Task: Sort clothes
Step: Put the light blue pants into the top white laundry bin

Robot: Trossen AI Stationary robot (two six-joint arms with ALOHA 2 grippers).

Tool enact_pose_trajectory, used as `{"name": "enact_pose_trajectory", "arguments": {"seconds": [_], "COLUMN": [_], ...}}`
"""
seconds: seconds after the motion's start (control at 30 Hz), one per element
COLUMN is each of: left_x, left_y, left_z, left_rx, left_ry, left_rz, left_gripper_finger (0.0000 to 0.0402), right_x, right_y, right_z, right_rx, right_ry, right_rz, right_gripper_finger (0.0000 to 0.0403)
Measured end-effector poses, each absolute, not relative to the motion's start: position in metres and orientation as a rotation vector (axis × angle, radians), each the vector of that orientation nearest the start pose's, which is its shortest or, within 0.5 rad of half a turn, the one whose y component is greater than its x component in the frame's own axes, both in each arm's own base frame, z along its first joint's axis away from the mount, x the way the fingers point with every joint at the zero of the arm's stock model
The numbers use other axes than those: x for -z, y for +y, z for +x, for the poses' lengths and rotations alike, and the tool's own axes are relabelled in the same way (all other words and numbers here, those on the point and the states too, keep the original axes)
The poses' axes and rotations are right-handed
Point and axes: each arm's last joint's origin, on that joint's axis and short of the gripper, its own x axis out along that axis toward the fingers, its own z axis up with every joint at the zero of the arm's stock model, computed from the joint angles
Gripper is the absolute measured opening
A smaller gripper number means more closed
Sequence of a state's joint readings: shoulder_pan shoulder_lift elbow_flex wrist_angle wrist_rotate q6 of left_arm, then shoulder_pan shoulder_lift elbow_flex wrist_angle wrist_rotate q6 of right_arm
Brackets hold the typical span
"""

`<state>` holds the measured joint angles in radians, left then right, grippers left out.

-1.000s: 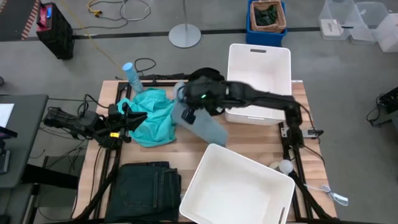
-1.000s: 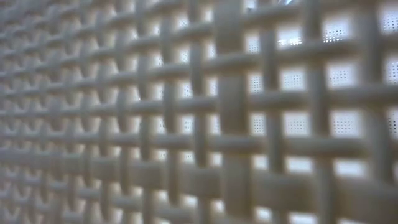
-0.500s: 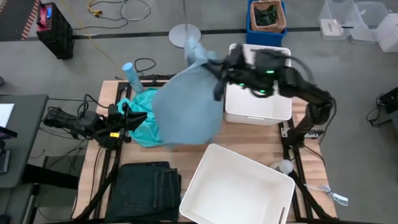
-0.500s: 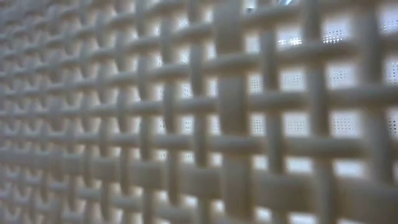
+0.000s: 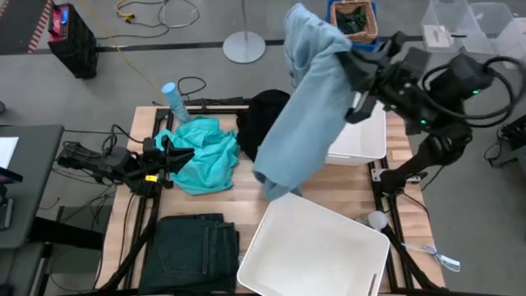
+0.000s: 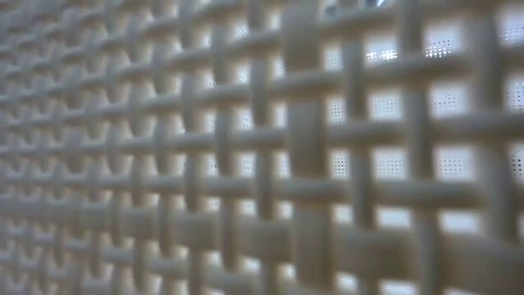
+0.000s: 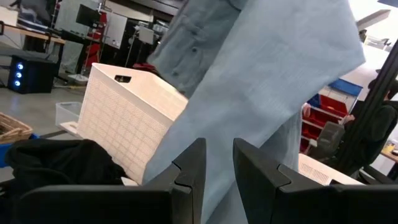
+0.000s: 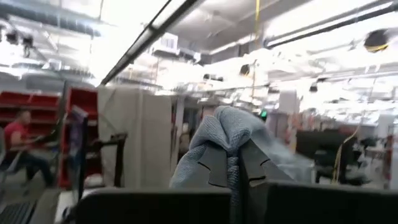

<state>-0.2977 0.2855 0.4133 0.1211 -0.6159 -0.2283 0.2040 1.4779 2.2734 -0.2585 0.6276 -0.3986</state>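
While the left fingers (image 7: 217, 168) sit parted, right fingers (image 8: 233, 163) grip the pale blue denim piece (image 5: 308, 107).

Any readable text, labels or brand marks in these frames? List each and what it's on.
None can be read.
Pale blue denim piece, held up by the right end effector: no print visible.
White bins: unmarked.
Black box on the floor: its coloured marks are too small to read.

No readable text in any view

No words, brand marks, numbers or signs can be made out on the clothes, the white bins, the arms or the table; shapes in the room behind are too blurred to read as lettering
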Motion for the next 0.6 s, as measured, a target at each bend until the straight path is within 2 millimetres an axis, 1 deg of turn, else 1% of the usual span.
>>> {"name": "enact_pose_trajectory", "arguments": {"seconds": [0.13, 0.2, 0.37, 0.5, 0.6], "left_x": [-0.291, -0.291, -0.291, -0.291, -0.291], "left_y": [-0.011, -0.011, -0.011, -0.011, -0.011], "left_z": [0.091, 0.091, 0.091, 0.091, 0.091], "left_rx": [-0.29, -0.29, -0.29, -0.29, -0.29], "left_ry": [-0.261, -0.26, -0.261, -0.261, -0.261], "left_rz": [-0.336, -0.336, -0.336, -0.337, -0.337], "left_gripper_finger": [0.0074, 0.0074, 0.0074, 0.0074, 0.0074], "right_x": [-0.637, -0.639, -0.64, -0.641, -0.639], "right_y": [0.031, 0.035, 0.04, 0.038, 0.035], "right_z": [0.192, 0.189, 0.185, 0.186, 0.189], "right_rx": [0.506, 0.534, 0.683, 0.823, 0.953], "right_ry": [-0.457, -0.456, -0.382, -0.33, -0.232], "right_rz": [-0.192, -0.214, -0.253, -0.261, -0.269], "right_gripper_finger": [0.0001, 0.0001, 0.0001, 0.0001, 0.0001]}}
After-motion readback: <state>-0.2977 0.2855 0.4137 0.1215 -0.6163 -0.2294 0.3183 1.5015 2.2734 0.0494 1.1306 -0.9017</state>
